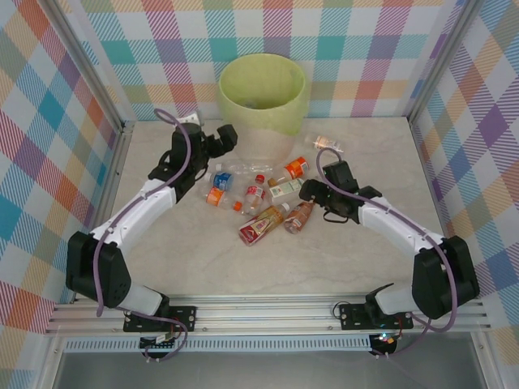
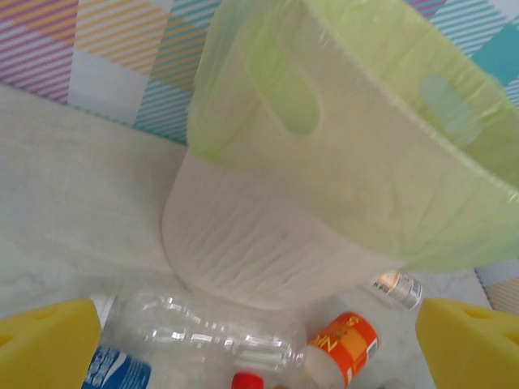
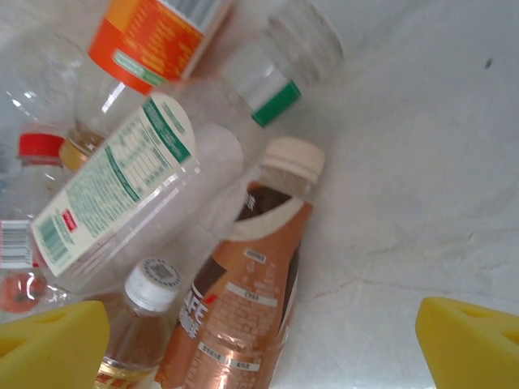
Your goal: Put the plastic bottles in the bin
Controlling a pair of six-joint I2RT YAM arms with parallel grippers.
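Plastic bottles (image 1: 258, 198) lie in a loose heap on the tabletop (image 1: 203, 267), just in front of the bin (image 1: 272, 121), and one stray bottle (image 1: 326, 144) rests near the bin's right side. Judging from the overhead view, nearly all the work is yet to do. Around ten bottles are out on the tabletop, and I cannot tell whether anything sits inside the yellow-green liner.

The left gripper (image 2: 259, 348) hangs high by the bin wall, jaws apart and empty. It is over a crumpled clear bottle (image 2: 211, 332) that touches an orange-labelled bottle (image 2: 345, 348). The right gripper (image 3: 259, 348) is at the heap's right edge, jaws also apart, with a copper-brown bottle (image 3: 243, 308) lying below them, not clamped.

A green-and-white labelled bottle (image 3: 122, 186) rests against that one, so lifting either would probably drag its neighbour. The bin's tall rim is the other hurdle, since each bottle must clear it. Plaid walls (image 1: 49, 121) close in the cell.
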